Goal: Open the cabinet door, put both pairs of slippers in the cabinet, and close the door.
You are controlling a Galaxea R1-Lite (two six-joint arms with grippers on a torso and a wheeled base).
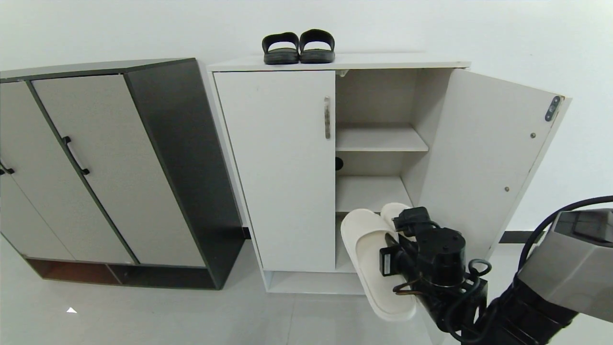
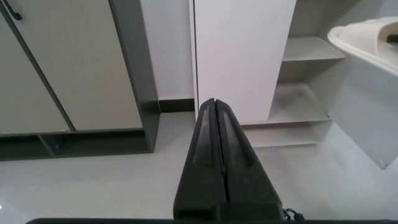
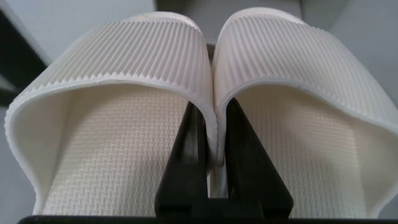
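The right tool (image 3: pixel 212 163) is pinched on the white slippers (image 1: pixel 368 254). Its two fingers clamp the inner strap edges of both, so the pair hangs together from it with the soles turned away from the tool. Just beyond the toes is the open right half of the white cabinet (image 1: pixel 335 61). Its right door (image 1: pixel 483 158) is swung wide to the tool's right. The middle shelf (image 1: pixel 371 192) and the upper shelf (image 1: pixel 379 139) lie ahead of and above the tool, and both are bare. The pair is near the opening, not yet inside it.

The left tool (image 2: pixel 215 149) is pressed together on nothing, low over the floor and well short of the cabinet.

Far above and ahead of both tools, the black slippers (image 1: pixel 298 46) sit side by side on the cabinet top.

By my reading, opening the door is done and the first pair is partway there. The black pair and closing the door remain.
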